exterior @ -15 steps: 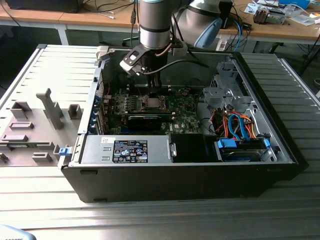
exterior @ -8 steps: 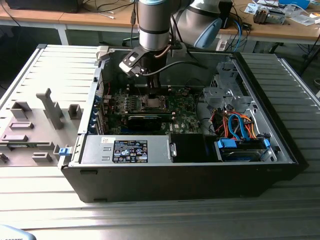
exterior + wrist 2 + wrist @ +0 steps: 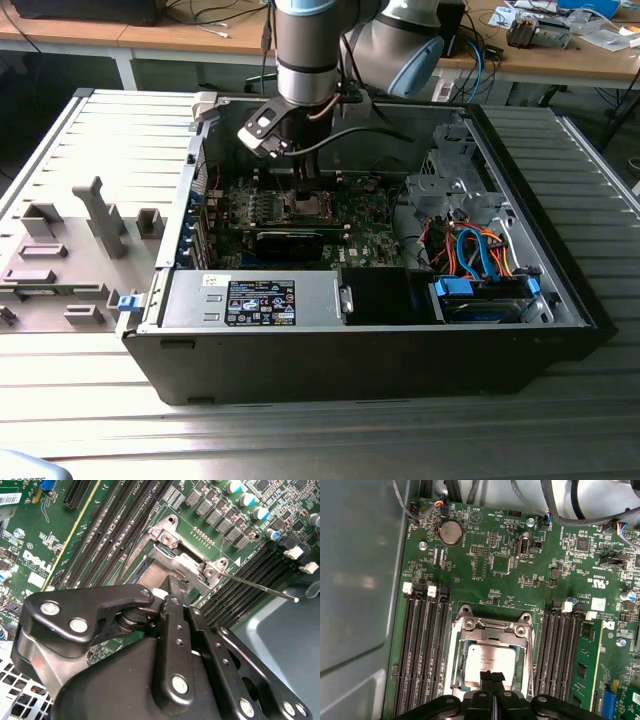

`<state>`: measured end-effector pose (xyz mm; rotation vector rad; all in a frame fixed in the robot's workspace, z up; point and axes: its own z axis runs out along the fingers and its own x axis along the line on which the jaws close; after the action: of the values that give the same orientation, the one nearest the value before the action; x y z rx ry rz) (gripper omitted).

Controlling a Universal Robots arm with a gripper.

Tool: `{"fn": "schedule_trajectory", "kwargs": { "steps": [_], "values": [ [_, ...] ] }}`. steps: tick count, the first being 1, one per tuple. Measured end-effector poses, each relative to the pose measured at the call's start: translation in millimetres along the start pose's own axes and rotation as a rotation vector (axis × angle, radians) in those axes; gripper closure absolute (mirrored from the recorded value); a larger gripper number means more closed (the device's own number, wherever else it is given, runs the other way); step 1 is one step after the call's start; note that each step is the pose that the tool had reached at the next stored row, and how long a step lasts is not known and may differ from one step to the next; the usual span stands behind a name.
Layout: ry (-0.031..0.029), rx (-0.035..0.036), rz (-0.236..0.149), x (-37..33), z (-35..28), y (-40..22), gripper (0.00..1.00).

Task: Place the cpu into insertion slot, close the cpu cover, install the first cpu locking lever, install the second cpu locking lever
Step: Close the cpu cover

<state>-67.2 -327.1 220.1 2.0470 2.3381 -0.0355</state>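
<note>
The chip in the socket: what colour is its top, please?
The chip is dull silver-grey, clearest in the first wrist view.

The exterior view stands off the arm (image 3: 308,50), raised beside one long side of the open computer case (image 3: 350,350), and looks down at a slant into it from a middling distance, with the table (image 3: 300,440) showing around. The first wrist view looks almost straight down on the motherboard (image 3: 510,570) from close above. The second wrist view sits nearer still, looking aslant past the gripper (image 3: 176,591). Both wrist views share the socket (image 3: 490,650) and the memory slots (image 3: 425,650); the exterior view sees that socket below the arm.
</note>
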Motion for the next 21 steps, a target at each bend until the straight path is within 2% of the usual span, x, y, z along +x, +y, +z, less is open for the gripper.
{"fn": "schedule_trajectory", "kwargs": {
  "steps": [14,21],
  "values": [
    [0.0001,0.0,0.0,0.4,8.7,-0.6,0.89],
    [0.0,0.0,0.0,0.9,12.3,-3.0,0.89]
  ]
}}
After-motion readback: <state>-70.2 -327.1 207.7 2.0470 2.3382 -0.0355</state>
